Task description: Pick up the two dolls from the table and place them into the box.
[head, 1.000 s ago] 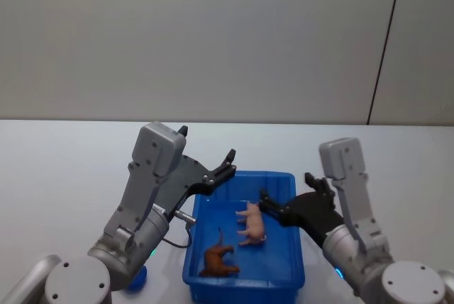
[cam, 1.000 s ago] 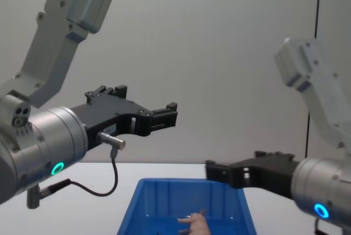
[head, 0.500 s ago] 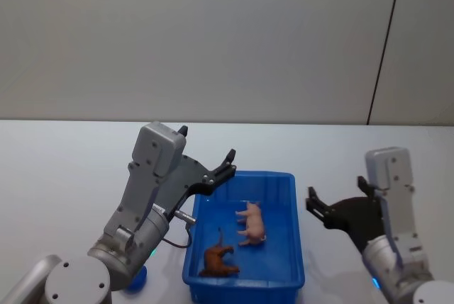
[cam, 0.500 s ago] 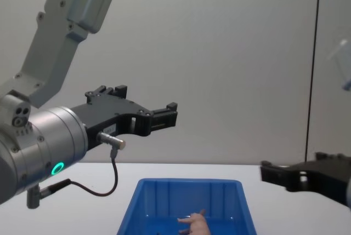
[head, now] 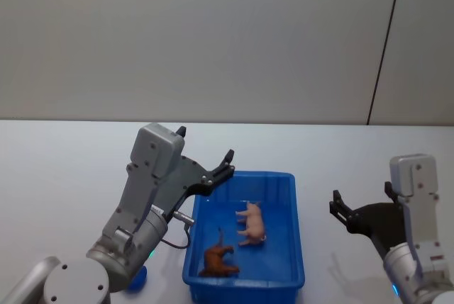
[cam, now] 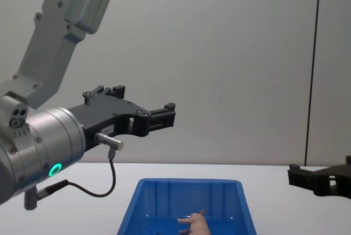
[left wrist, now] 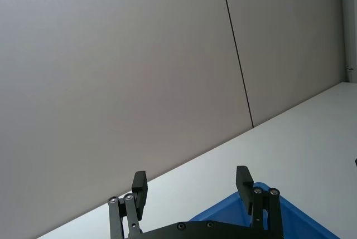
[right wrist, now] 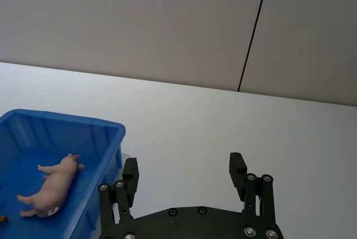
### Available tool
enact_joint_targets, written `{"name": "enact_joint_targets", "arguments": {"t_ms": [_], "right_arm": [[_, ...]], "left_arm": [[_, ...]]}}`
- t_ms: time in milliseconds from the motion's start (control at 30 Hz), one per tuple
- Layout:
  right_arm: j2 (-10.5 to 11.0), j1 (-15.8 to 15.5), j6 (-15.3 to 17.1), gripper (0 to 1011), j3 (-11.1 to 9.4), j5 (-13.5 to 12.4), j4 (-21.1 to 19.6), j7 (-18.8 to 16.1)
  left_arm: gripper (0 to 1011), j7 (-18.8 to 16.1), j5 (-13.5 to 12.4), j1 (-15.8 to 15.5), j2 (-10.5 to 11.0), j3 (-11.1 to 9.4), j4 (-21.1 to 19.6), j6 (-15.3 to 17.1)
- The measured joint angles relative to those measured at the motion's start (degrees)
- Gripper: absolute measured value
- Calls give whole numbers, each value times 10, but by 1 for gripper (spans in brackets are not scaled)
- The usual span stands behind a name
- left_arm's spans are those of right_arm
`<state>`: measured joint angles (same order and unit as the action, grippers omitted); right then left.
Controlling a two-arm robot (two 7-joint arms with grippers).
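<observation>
Both dolls are down inside the box. The pink doll looks like it's flopped on its side about mid-floor. The brown doll is closer to the robot, over by the left wall. They're near each other but not touching as far as I can see, and nothing is gripping either of them.

The left gripper hangs in the air over the box's far left corner, well above the dolls. Its jaws are spread wide with nothing between them. The right gripper is off to the right of the box over bare table, clear of the rim. It's also spread wide and empty.

Stuff that's hard to make out:
- In the chest view the pink doll is chopped off by the bottom edge, so you just get its top poking up inside the box.
- In the right wrist view the brown doll is a tiny sliver at the frame edge, while the pink one shows nicely, legs sticking out.
- The left wrist view catches a corner of the box past the fingertips.
- There's a small blue thing on the table under the left arm. It's mostly covered by the arm and I can't tell what it is.

The table is plain flat white. Behind it is a plain grey wall with one thin dark seam running down it on the right side.
</observation>
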<state>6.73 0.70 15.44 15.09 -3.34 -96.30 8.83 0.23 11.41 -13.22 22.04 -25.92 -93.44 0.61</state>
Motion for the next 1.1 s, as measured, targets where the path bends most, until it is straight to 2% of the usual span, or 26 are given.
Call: {"name": "enact_joint_targets", "arguments": {"t_ms": [200,467,667,1100], "right_arm": [[3,-4,0,1000,-2,-1,-4,7],[5,-7,1,1001,-4,-1,-7,11],[6,-9,1,1001,-4,-2,-8,14],[7,-10,0,1001,-5,-2,-10,16]], "left_arm": [[1001,-14,1,8,6,3,-8,2],[1002,-40,19,27,20,11,-24,21],[1001,-65,46,50,38,20,-40,44],[1001,-94,103,97,77,38,-63,81]]}}
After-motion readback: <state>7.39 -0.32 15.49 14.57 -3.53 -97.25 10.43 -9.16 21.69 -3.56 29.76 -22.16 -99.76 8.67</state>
